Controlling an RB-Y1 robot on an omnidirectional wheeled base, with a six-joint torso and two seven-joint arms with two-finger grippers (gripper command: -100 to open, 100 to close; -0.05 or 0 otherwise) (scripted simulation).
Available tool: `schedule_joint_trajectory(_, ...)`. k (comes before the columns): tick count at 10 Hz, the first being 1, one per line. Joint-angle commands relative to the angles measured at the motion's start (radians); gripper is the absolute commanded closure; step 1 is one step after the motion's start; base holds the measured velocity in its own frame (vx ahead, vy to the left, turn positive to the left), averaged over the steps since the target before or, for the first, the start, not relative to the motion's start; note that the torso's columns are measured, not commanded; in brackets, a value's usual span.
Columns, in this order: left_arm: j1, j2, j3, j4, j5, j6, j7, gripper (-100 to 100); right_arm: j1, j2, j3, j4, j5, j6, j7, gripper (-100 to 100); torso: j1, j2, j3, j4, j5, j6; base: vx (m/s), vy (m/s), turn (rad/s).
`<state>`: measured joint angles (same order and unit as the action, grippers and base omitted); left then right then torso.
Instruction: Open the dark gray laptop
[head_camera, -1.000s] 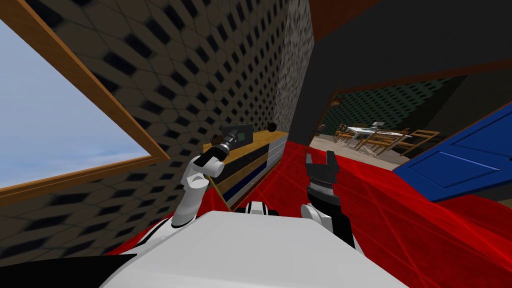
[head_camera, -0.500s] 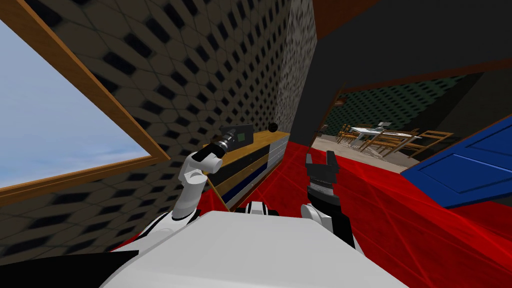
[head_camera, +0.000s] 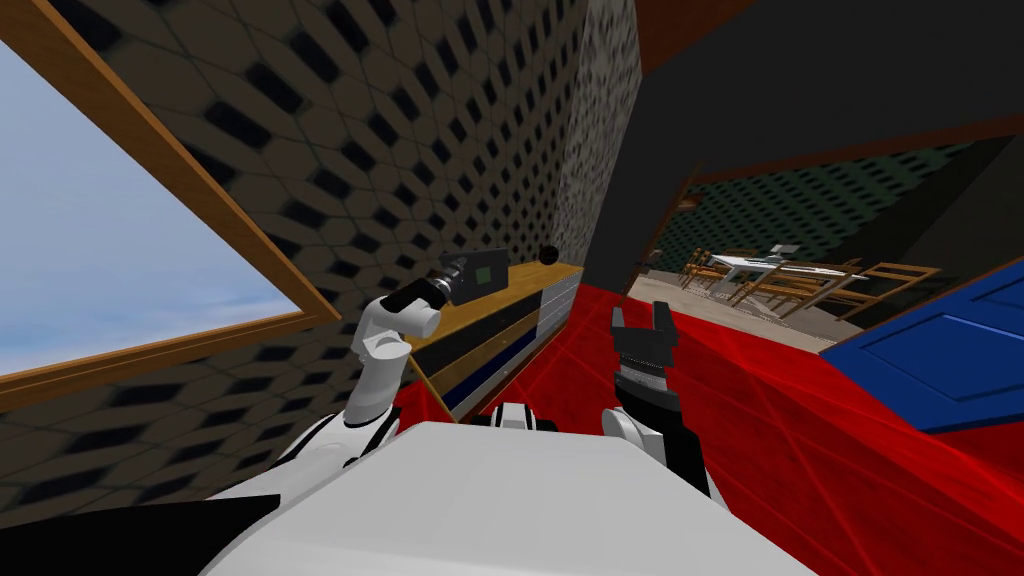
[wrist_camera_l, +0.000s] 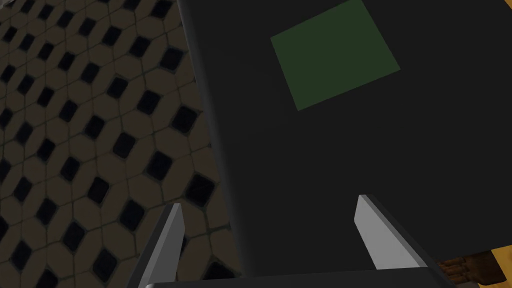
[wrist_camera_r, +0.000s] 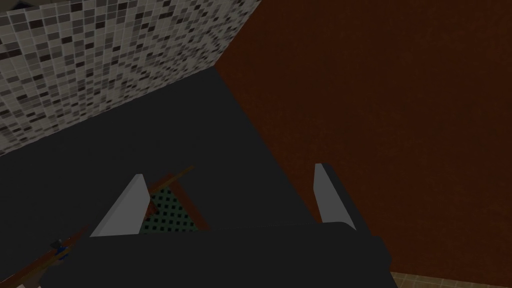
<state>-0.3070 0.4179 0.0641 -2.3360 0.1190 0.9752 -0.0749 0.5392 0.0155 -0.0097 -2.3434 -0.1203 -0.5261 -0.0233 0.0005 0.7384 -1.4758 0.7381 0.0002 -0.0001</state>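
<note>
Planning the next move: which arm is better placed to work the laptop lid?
Left. The left gripper is open at the dark laptop, whose edge lies between its fingers. The right gripper is open too, but over the red floor, apart from the wooden dresser.

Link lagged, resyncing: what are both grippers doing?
Left gripper: open, the dark gray laptop with a green square close ahead, not gripped.
Right gripper: open, holding nothing.

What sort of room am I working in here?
Likely a house room beside a dining area: a wooden dresser with the laptop on it, a window, and a table and chairs through the doorway.
</note>
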Motion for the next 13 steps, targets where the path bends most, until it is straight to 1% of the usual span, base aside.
schedule_joint_trajectory(1, -0.023, 0.022, 0.023, 0.001, 0.007, 0.064, -0.012, -100, 0.0, 0.0, 0.0, 0.0, 0.0, 0.0, 0.0, 0, 0.0, 0.0, 0.0, 0.0, 0.0, 0.0, 0.033, 0.001, 0.034)
schedule_joint_trajectory(2, -0.037, 0.036, 0.036, 0.005, 0.011, 0.09, -0.019, -100, 0.0, 0.0, 0.0, 0.0, 0.0, 0.0, 0.0, 0, -0.001, 0.0, 0.0, 0.0, 0.0, 0.0, 0.045, -0.005, 0.054)
schedule_joint_trajectory(3, -0.037, 0.036, 0.036, 0.005, 0.011, 0.097, -0.019, -100, 0.0, 0.0, 0.0, 0.0, 0.0, 0.0, 0.0, 0, -0.001, -0.001, -0.001, 0.0, 0.0, 0.0, 0.032, 0.0, 0.026)
schedule_joint_trajectory(7, -0.083, 0.091, 0.08, 0.013, 0.023, 0.208, -0.044, -100, 0.0, 0.0, 0.0, 0.0, 0.0, 0.0, 0.0, 0, 0.0, -0.001, -0.001, 0.0, 0.0, -0.001, 0.036, 0.0, 0.043)
schedule_joint_trajectory(10, -0.107, 0.126, 0.1, 0.015, 0.03, 0.263, -0.055, -100, 0.0, 0.0, 0.0, 0.0, 0.0, 0.0, 0.0, 0, 0.002, -0.001, 0.0, 0.0, 0.001, -0.001, 0.031, -0.007, 0.028)
schedule_joint_trajectory(11, -0.112, 0.135, 0.104, 0.016, 0.031, 0.275, -0.058, -100, 0.0, 0.0, 0.0, 0.0, 0.0, 0.0, 0.0, 0, 0.002, -0.001, 0.0, 0.0, 0.001, -0.001, 0.019, -0.004, 0.021)
schedule_joint_trajectory(12, -0.105, 0.128, 0.101, 0.015, 0.031, 0.261, -0.056, -100, 0.0, 0.0, 0.0, 0.0, 0.0, 0.0, 0.0, 0, 0.002, 0.0, 0.0, 0.0, 0.001, -0.001, 0.008, -0.002, 0.005)
schedule_joint_trajectory(13, -0.156, 0.092, 0.087, 0.064, 0.05, 0.215, -0.099, -100, 0.0, 0.0, 0.0, 0.0, 0.0, 0.0, 0.0, 0, 0.001, 0.0, 0.0, 0.0, 0.0, 0.0, -0.023, -0.017, 0.349)
